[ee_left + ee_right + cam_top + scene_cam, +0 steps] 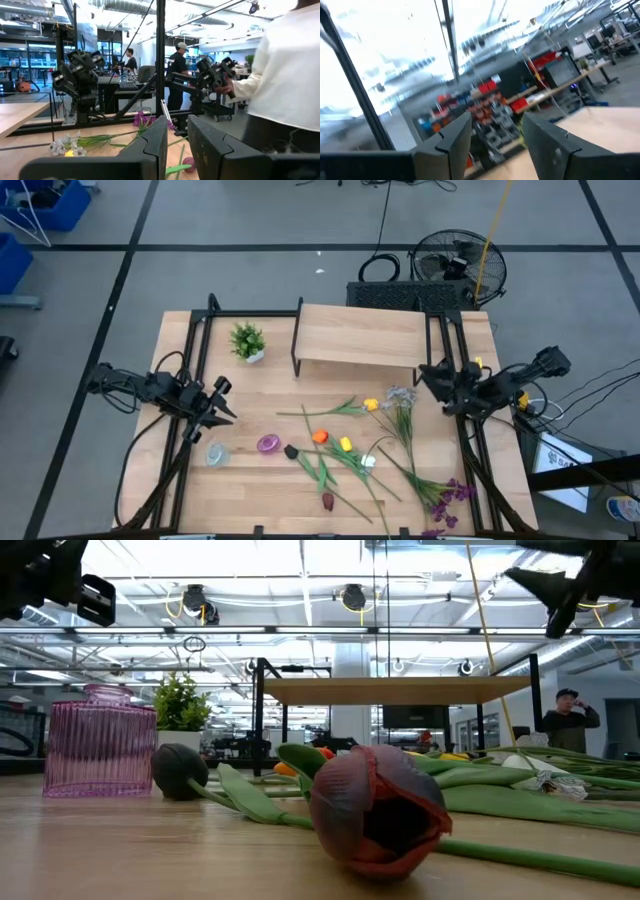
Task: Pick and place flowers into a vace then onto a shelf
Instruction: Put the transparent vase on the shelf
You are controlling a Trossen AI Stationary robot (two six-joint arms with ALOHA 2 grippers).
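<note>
Loose flowers (350,445) lie flat on the table's middle and right: orange, yellow, white, dark red and purple heads on green stems. In the low view a dark red tulip head (380,810) lies nearest. A pink ribbed glass vase (100,742) stands upright, and from above it shows as a purple ring (268,444). The wooden shelf (360,335) stands at the far side. My left gripper (224,401) hangs open above the table's left part. My right gripper (432,376) hangs open near the shelf's right end. Neither touches anything.
A small potted plant (247,340) stands left of the shelf. A small pale glassy object (215,452) lies left of the vase. Black frame rails (195,370) run along both table sides. A person in a white sleeve (280,85) stands beyond the table's near side.
</note>
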